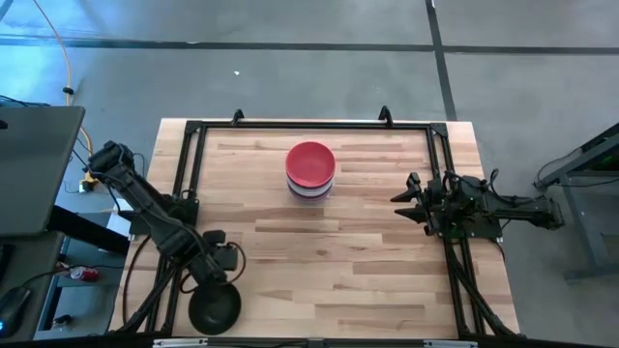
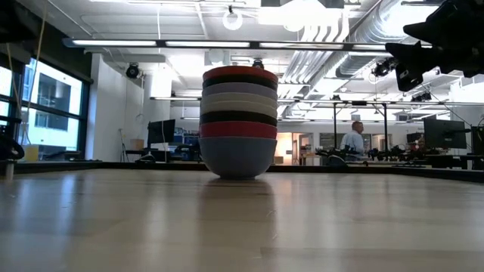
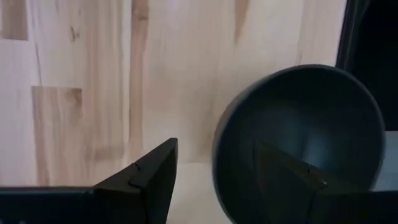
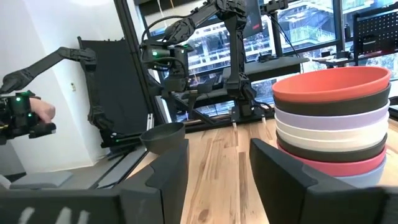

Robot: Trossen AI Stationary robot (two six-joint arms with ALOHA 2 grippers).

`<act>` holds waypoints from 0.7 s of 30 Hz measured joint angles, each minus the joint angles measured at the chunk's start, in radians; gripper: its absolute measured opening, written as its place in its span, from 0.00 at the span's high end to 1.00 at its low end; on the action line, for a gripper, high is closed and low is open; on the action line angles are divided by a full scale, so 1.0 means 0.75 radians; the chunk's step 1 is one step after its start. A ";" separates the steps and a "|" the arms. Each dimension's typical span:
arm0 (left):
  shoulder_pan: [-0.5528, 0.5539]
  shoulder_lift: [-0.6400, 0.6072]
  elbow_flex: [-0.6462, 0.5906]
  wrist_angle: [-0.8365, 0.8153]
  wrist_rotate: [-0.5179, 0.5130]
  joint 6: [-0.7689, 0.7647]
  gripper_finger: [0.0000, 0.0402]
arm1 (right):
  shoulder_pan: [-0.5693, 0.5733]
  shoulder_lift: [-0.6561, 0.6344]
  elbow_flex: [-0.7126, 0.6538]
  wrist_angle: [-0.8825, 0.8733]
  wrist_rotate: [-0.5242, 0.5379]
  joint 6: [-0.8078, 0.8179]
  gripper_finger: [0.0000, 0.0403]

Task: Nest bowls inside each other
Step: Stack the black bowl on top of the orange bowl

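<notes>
A stack of nested bowls (image 1: 310, 169) with a red one on top rests on its blue bottom bowl (image 2: 237, 159) at the table's far middle; it also shows at the right side of the right wrist view. One black bowl (image 1: 214, 309) sits alone at the near-left corner, upright, hollow side up (image 3: 298, 130). My left gripper (image 3: 216, 146) is open just above it, one finger over the hollow and one outside the wall; from across the table a gap shows between the left gripper (image 4: 186, 96) and the bowl (image 4: 163, 137). My right gripper (image 1: 401, 198) hangs open at the table's right side, raised (image 2: 408, 68).
A black frame rail (image 1: 189, 164) runs around the table's left, far and right edges. Bare wood (image 1: 329, 271) lies between the lone bowl and the stack. A person (image 2: 352, 137) stands in the room far behind, and a hand (image 4: 43, 112) shows beyond the table's left side.
</notes>
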 joint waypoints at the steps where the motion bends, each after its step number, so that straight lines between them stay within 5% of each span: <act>1: -0.008 0.000 0.000 0.008 0.000 -0.004 0.51 | 0.000 0.000 0.000 0.001 0.000 0.000 0.60; 21: -0.012 0.183 -0.002 0.055 0.068 0.028 0.52 | 0.001 0.000 0.002 0.021 -0.014 -0.004 0.60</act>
